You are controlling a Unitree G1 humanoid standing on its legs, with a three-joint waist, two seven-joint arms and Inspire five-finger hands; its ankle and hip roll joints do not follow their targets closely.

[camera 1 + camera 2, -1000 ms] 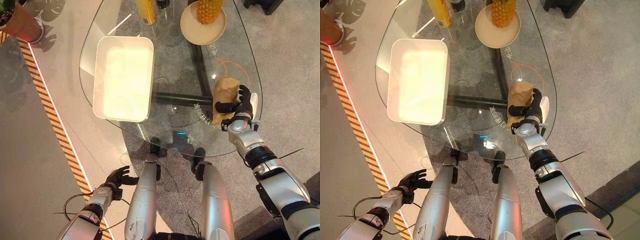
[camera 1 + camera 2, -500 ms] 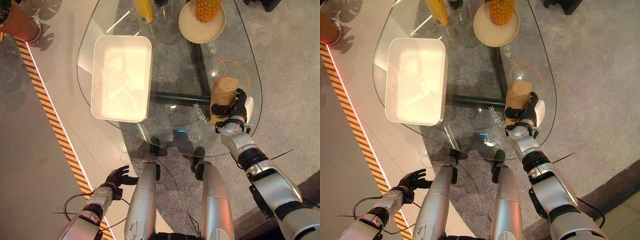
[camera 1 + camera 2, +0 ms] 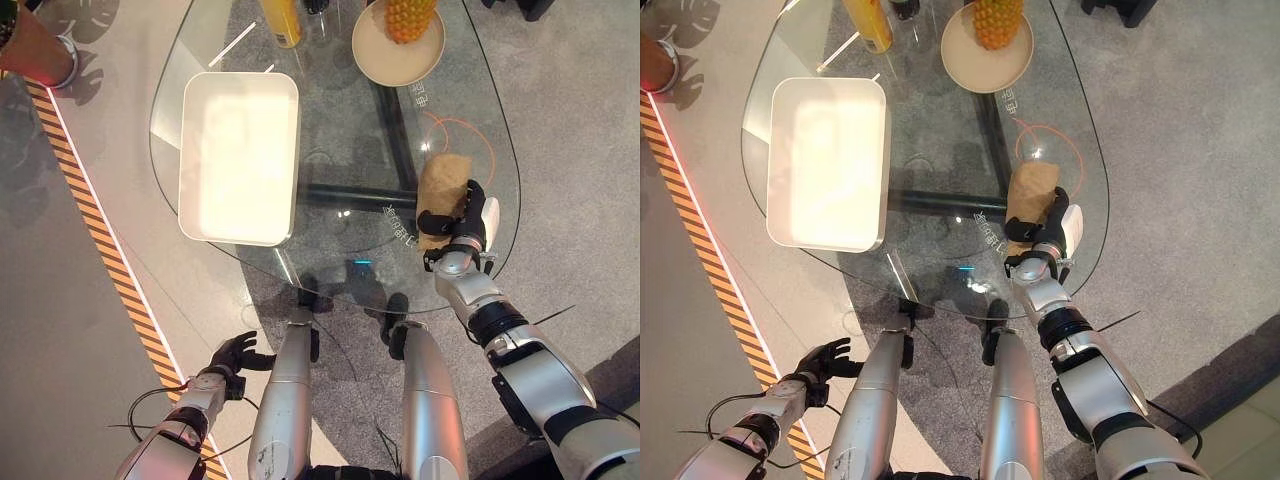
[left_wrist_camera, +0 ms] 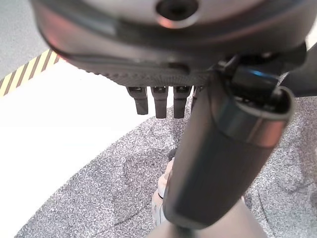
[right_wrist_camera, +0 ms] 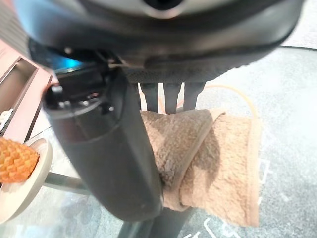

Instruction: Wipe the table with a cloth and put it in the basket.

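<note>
1. The right hand (image 3: 462, 218) hovered just above the glass table (image 3: 340, 270) near its right edge, thumb and fingers open over the brown cloth (image 3: 442, 184)
2. The cloth lay bunched and folded on the glass under that hand, a small part of it reaching past the fingertips toward the far side; the right wrist view showed the thumb (image 5: 106, 163) held open above a fold of it
3. The white basket (image 3: 238, 156), a shallow rectangular tray, sat on the left part of the table, well apart from the cloth
4. A round plate (image 3: 395, 58) bearing a pineapple (image 3: 408, 17) stood at the far end, with a yellow bottle (image 3: 285, 22) to its left
5. The left hand (image 3: 235, 354) hung low beside the table over the floor, its fingers loosely spread and grasping nothing
</note>
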